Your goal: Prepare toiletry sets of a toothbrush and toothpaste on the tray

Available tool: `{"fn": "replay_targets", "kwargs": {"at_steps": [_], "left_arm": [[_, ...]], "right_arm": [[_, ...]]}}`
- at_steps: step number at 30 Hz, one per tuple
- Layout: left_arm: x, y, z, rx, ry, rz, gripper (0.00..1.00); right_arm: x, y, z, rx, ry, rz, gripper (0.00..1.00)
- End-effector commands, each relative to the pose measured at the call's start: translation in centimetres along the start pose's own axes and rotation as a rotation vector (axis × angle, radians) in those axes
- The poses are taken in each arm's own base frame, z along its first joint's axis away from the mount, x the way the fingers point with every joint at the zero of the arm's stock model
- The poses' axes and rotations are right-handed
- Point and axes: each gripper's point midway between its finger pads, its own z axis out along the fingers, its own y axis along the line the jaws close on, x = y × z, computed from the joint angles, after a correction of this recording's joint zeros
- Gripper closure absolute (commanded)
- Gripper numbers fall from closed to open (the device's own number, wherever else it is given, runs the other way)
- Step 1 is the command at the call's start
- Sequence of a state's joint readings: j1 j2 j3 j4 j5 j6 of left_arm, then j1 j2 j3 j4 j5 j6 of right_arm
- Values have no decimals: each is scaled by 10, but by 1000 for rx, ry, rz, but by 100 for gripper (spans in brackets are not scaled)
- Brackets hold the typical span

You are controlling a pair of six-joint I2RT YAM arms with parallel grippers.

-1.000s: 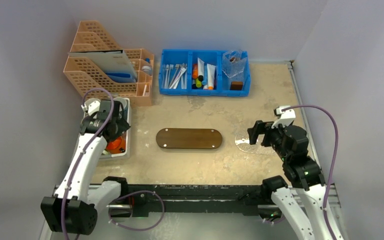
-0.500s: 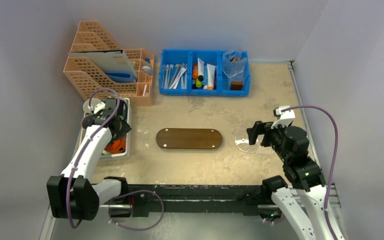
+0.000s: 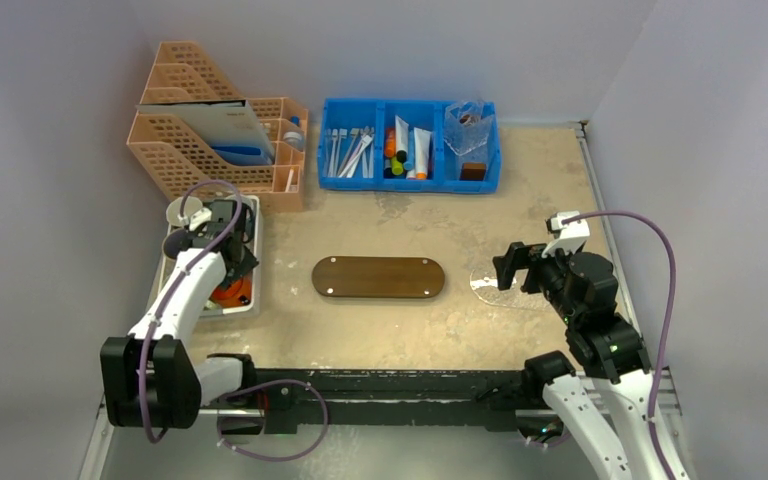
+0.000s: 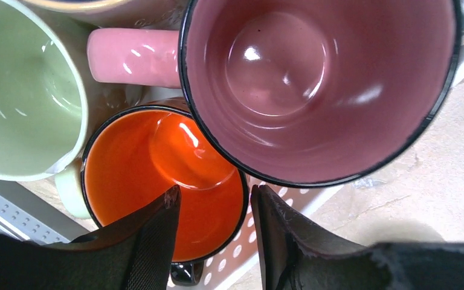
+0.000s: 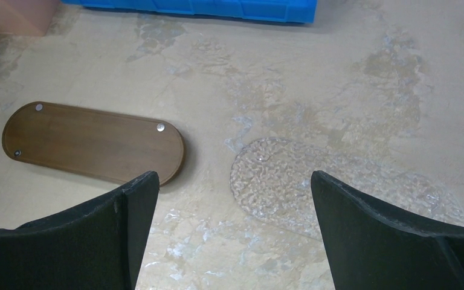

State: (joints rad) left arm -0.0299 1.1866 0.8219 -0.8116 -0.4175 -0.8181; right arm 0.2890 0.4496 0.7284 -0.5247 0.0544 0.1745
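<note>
Top external view: the tray (image 3: 378, 277) lies mid-table (image 3: 530, 190). Toothbrushes (image 3: 350, 152) and pale tubes (image 3: 422, 148) sit in the blue bin (image 3: 410, 186) behind the tray. Left of the tray, the left claw (image 3: 226, 260) hangs over an orange mug (image 4: 157, 175), fingers slightly parted. Right of the tray, the right claw (image 3: 508, 266) is spread wide above a clear plate (image 5: 290, 181).

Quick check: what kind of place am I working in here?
Probably a lab test cell, not a real bathroom: plain grey walls box in a stained table, with props sorted in a blue bin and a peach file rack.
</note>
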Motion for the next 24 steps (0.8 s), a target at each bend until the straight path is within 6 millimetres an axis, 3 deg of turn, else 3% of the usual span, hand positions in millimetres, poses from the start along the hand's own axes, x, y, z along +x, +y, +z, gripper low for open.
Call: {"fn": "replay_targets", "kwargs": {"at_steps": [1,6,17,24], "left_arm": [[2,0,9,12,7,-27,55],[9,-1,15,15,25,-24,62],[-6,14,-1,-21,-15,-61,100],[-15,19,-19,-16,-46,-102,100]], "right_arm": [[-4,5,2,-29,-18,-20,1],[-4,5,3,-28,-18,-21,1],[-4,5,3,-27,-18,-21,1],[-4,5,3,-30,-19,-21,1]]}}
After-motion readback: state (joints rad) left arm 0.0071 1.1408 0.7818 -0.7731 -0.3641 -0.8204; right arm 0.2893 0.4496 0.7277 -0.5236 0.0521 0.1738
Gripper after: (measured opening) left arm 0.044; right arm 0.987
